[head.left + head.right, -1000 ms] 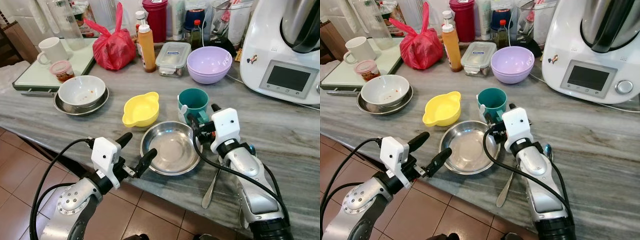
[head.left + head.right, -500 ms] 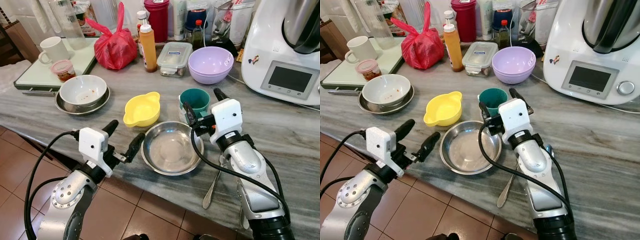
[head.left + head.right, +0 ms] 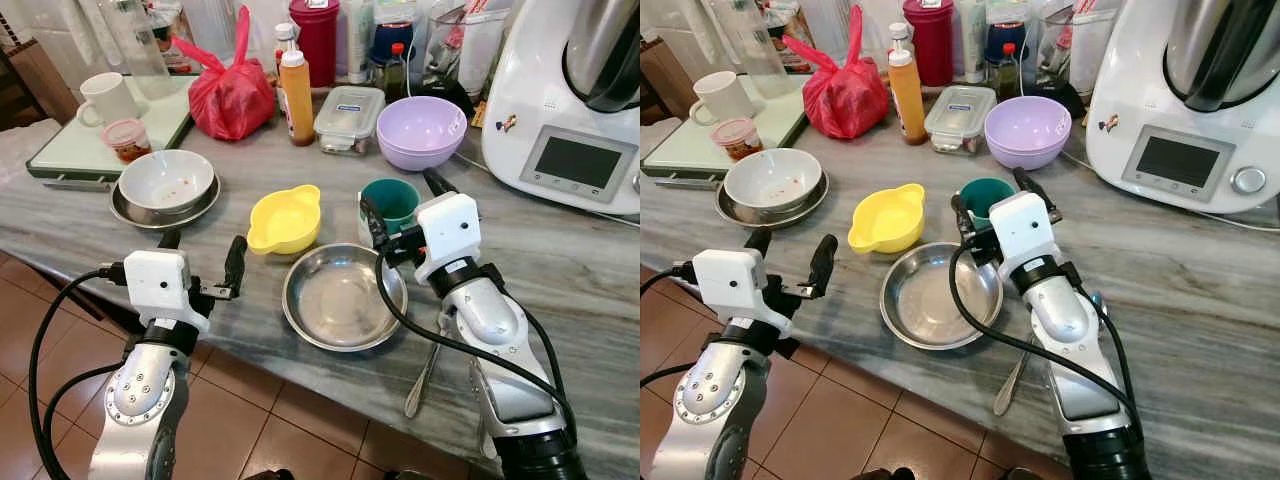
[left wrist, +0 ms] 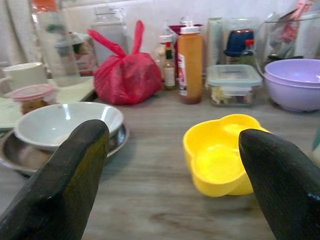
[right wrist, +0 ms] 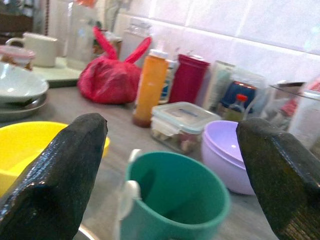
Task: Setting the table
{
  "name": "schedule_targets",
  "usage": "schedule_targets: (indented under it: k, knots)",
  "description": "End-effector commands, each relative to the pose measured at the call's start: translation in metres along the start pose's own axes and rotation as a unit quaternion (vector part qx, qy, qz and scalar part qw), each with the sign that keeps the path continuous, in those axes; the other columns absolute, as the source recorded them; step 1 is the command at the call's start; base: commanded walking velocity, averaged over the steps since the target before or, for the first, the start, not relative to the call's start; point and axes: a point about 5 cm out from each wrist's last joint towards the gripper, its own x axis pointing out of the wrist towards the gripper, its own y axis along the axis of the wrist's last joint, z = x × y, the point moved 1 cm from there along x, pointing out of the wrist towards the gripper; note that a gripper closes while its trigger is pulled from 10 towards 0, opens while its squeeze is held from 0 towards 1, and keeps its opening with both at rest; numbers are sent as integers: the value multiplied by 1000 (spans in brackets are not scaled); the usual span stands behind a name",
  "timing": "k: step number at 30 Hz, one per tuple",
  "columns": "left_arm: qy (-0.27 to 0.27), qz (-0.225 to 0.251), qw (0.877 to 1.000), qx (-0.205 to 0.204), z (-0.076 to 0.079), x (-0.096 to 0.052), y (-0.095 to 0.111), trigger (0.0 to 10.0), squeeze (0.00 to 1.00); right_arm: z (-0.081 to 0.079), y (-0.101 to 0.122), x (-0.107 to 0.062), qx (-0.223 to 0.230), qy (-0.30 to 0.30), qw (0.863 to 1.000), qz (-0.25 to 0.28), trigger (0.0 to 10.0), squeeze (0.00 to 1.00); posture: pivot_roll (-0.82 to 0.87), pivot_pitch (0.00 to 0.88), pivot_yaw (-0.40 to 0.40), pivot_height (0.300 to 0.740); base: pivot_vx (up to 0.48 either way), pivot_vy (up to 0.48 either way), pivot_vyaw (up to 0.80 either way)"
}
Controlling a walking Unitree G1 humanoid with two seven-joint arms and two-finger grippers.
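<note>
R gripper [image 3: 402,208] at the teal cup [image 3: 390,200], L gripper [image 3: 203,260] off to the side, both w/ fingers apart.

Cup sits upright on the grey counter [image 3: 590,270] betw. R gripper's spread fingers, not clamped; steel plate [image 3: 343,297] just in front of it, yellow bowl [image 3: 284,218] beside it, spoon [image 3: 424,372] near the R arm at the counter edge. L gripper hovers at the counter's front edge, holding nothing, yellow bowl ahead of it, white bowl [image 3: 166,180] on a steel dish further L.
</note>
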Motion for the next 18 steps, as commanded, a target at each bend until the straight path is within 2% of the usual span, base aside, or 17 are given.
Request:
schedule_targets:
  k: [1, 7, 18]
  knots:
    - [17, -3, 1000, 10, -5, -1, 0, 10000, 0, -6, 7, 2, -4, 12, 1000, 15, 10000, 0, -70, 119, 79, 740, 0, 0, 800]
    - [21, 1, 1000, 16, -5, 2, 1, 10000, 0, -7, 6, 1, -1, 12, 1000, 14, 10000, 0, -71, 119, 81, 740, 0, 0, 739]
    - [24, -1, 1000, 19, -4, 3, 0, 10000, 0, -9, 5, 1, 0, 10, 1000, 11, 10000, 0, -72, 122, 90, 740, 0, 0, 0]
